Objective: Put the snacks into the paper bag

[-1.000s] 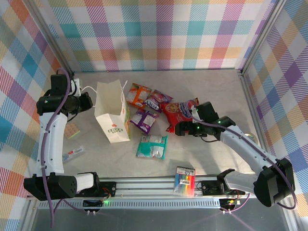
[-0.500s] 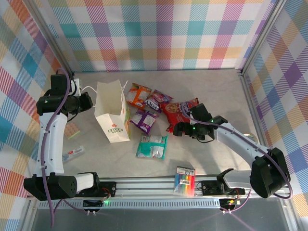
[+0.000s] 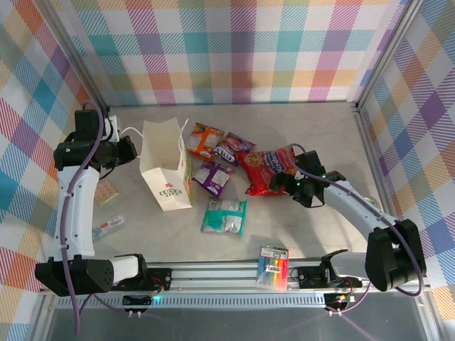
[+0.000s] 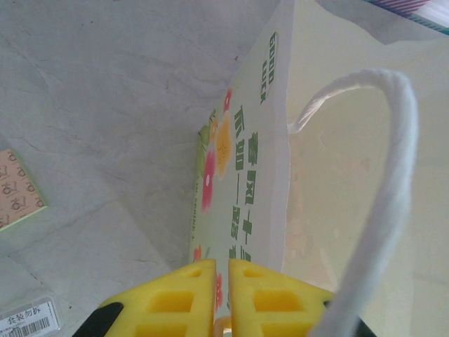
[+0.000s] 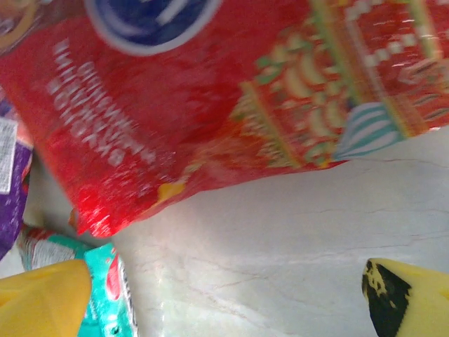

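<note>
**A:** Five foil snacks lie on the grey desk (image 3: 313,128). Where does each one sit?

**B:** The large red foil packet (image 3: 268,165) (image 5: 210,91) is furthest right. The orange foil packet (image 3: 204,139) and the pink-purple foil packet (image 3: 232,148) lie side by side at the back, and the pink-purple one touches the red. The small purple foil packet (image 3: 212,177) lies in front of them, just beside the bag. The teal foil packet (image 3: 225,216) (image 5: 112,295) is nearest the arms.

**A:** And the white paper carrier bag (image 3: 165,167) (image 4: 245,140)?

**B:** It stands upright on the left half of the desk with its mouth open upward. All five packets lie outside it, to its right.

**A:** What about the left gripper (image 3: 131,149) (image 4: 221,295)?

**B:** It sits at the bag's left side. Its yellow fingers are almost together and, going by the wrist view, are beside the bag's printed wall. The twisted white handle (image 4: 393,175) arches just beside them.

**A:** And the right gripper (image 3: 283,185) (image 5: 224,295)?

**B:** It is spread wide and holds nothing. It faces bare desk just beside the red packet's near edge.

**A:** Is anything else there?

**B:** A rainbow-striped marker pack (image 3: 272,268) lies by the front rail. A tan pad with a green edge (image 3: 106,192) (image 4: 17,186) and a clear barcoded packet (image 3: 108,226) lie left of the bag.
</note>
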